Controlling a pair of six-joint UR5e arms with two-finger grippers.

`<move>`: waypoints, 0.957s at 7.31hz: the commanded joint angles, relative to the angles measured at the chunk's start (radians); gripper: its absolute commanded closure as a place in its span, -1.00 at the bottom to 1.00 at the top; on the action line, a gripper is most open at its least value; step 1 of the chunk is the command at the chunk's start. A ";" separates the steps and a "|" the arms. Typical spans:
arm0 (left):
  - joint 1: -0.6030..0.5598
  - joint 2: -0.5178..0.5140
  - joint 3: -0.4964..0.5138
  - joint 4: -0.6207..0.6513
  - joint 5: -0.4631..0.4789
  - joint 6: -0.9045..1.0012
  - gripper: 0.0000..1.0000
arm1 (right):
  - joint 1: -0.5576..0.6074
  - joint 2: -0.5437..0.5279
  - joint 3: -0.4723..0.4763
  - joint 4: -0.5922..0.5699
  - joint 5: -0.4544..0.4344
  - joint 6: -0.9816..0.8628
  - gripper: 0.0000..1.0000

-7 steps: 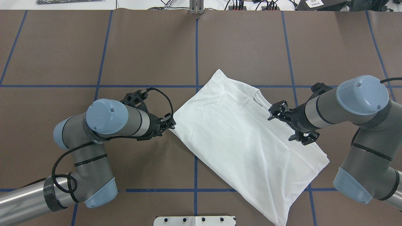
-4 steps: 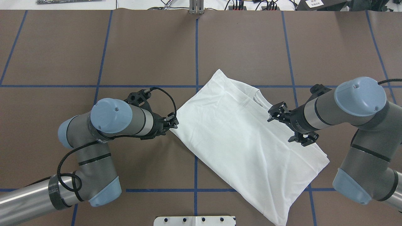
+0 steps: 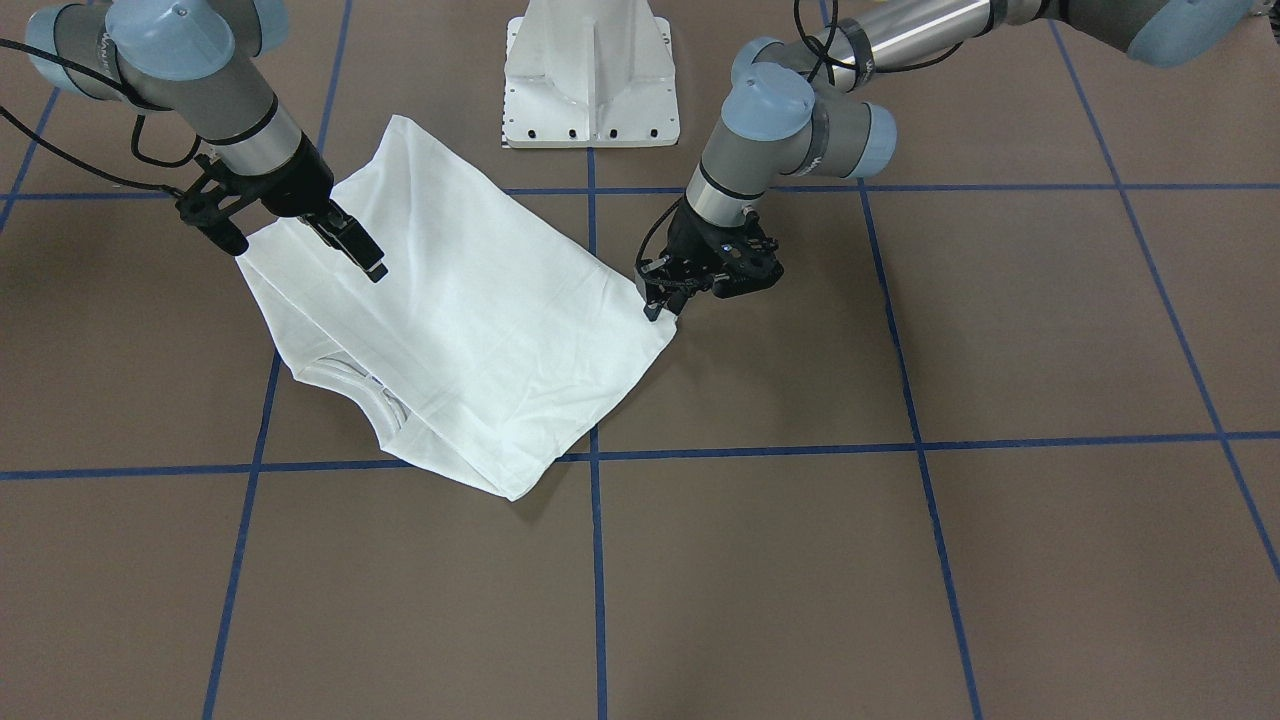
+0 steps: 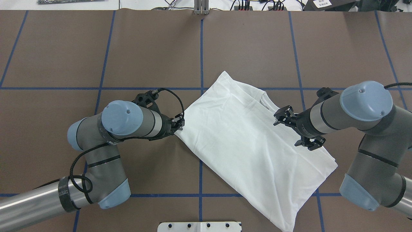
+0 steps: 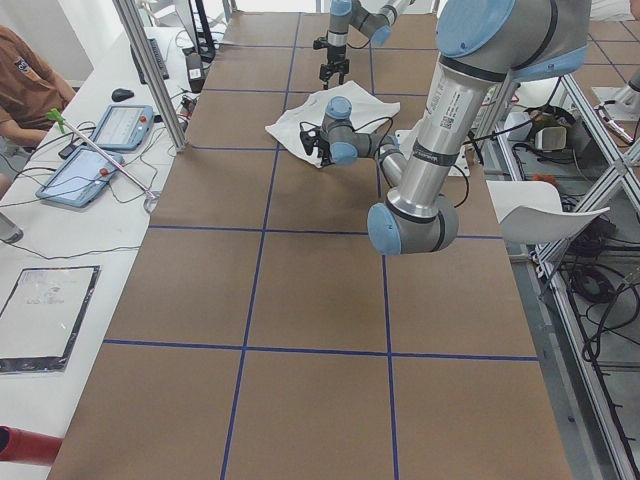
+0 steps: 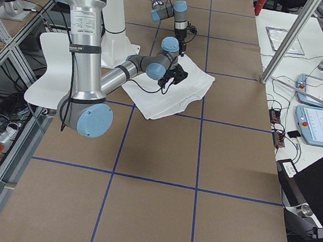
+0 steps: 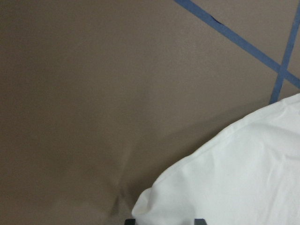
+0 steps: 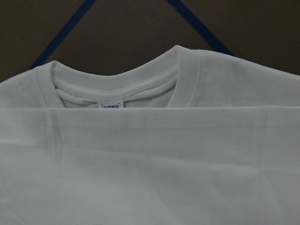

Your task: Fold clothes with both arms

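Note:
The clothes are one white T-shirt (image 4: 244, 138) (image 3: 470, 320), lying folded and slanted on the brown table. Its ribbed collar (image 8: 117, 84) (image 4: 264, 98) and neck label (image 8: 111, 105) peek out from under a folded layer. My left gripper (image 4: 180, 124) (image 3: 660, 295) sits low at the shirt's left edge. In the left wrist view the cloth edge (image 7: 243, 178) lies between its narrowly parted fingertips. My right gripper (image 4: 296, 129) (image 3: 290, 240) hangs wide open over the shirt's right side, near the collar, with nothing in it.
The white pedestal base (image 3: 590, 70) (image 4: 199, 226) stands at the table's near edge, close to the shirt's lower corner. Blue tape lines (image 4: 201, 58) grid the table. A side bench holds tablets (image 5: 100, 130), and a person (image 5: 25, 80) sits there.
My left arm has slid slightly to the right, its gripper still at the shirt's left edge. My right gripper has barely moved and stays open. The shirt has not moved.

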 commanded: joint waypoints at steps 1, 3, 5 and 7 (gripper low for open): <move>-0.004 0.003 0.004 -0.001 0.071 0.032 1.00 | -0.006 0.004 -0.003 0.001 -0.003 0.000 -1.00; -0.105 -0.003 0.091 -0.118 0.096 0.106 1.00 | -0.006 0.006 -0.014 0.003 -0.004 -0.002 -1.00; -0.223 -0.087 0.360 -0.339 0.096 0.228 1.00 | -0.006 0.006 -0.022 0.007 -0.030 -0.002 -1.00; -0.299 -0.304 0.678 -0.427 0.097 0.235 1.00 | -0.006 0.041 -0.030 0.010 -0.058 0.000 -1.00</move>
